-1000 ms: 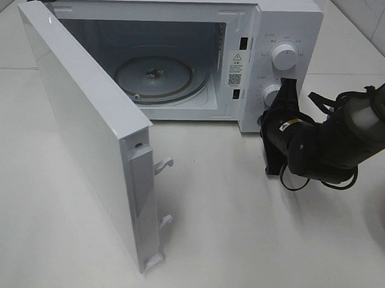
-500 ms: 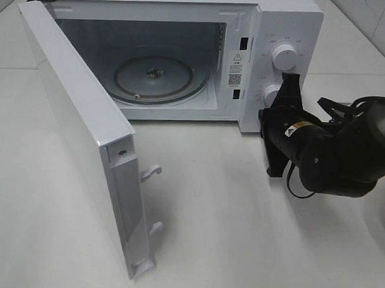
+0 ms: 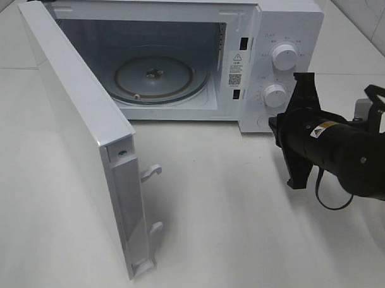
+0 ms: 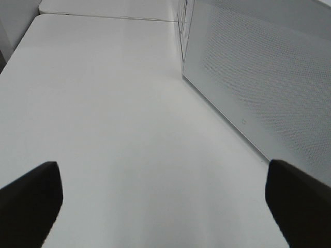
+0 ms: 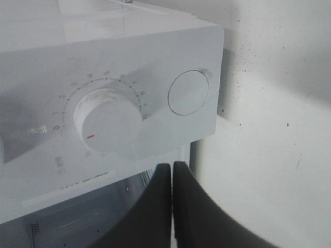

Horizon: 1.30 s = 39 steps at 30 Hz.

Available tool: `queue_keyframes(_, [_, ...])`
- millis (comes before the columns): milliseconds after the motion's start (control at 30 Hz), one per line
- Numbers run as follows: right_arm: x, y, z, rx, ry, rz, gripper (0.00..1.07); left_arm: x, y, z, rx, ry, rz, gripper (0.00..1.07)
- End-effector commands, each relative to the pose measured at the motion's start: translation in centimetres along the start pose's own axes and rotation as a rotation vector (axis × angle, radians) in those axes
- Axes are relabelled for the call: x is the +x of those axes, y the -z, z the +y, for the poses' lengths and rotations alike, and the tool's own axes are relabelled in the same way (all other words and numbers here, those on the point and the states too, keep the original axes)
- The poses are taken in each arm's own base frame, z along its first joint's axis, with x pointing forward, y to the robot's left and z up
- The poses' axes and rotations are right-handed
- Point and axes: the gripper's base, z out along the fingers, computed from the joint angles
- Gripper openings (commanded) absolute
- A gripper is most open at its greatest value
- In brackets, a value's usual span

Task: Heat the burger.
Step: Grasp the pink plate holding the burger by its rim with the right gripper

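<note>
Right gripper: jaws pressed together, empty, close to microwave control panel, lower knob just ahead of tips.
Left gripper: jaws spread wide, empty, door outer face beside it.
Burger not in view; turntable bare.
2 risks: closed tips bump knob, starting timer on empty cavity; wide-swung door blocks left arm's path to cavity.

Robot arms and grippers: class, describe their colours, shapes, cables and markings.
The right arm is glossy black, built of thick rounded segments, with a small white-and-yellow label and thin black cables looping beside it. The right gripper has smooth dark tapering fingers. The left gripper shows only two matte black finger ends; its arm is unseen.
</note>
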Motion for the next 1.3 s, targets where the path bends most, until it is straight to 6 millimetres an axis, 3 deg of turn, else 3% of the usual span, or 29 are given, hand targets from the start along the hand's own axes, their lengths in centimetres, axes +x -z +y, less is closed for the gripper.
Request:
queue_keyframes(33, [-0.1,1.1,1.1,0.015,0.069,0.008,0.0,0.0,0.2,-0.1,0.014,0.008,-0.033,1.0])
queue_keyframes(233, [-0.6,2.4,2.7,0.001,0.177,-0.014,0.0,0.0,0.2,-0.1,0.014,0.008,-0.033,1.0])
queue_keyframes(600, [-1.0,4.8,5.1,-0.022,0.659,-0.016,0.01,0.0,0.2,-0.1,0.014,0.008,-0.033,1.0])
queue_keyframes(733, [-2.6,5.5,5.6,0.015,0.791,-0.013,0.01,0.0,0.2,-0.1,0.014,0.008,-0.033,1.0])
queue_keyframes(1100, [-6.3,6.8,4.8,0.19,1.086,0.125,0.02,0.0,0.2,-0.1,0.014,0.008,-0.033,1.0])
queue_keyframes(1300, [-7.1,7.3,3.9,0.281,1.176,0.216,0.03,0.0,0.2,-0.1,0.014,0.008,-0.033,1.0])
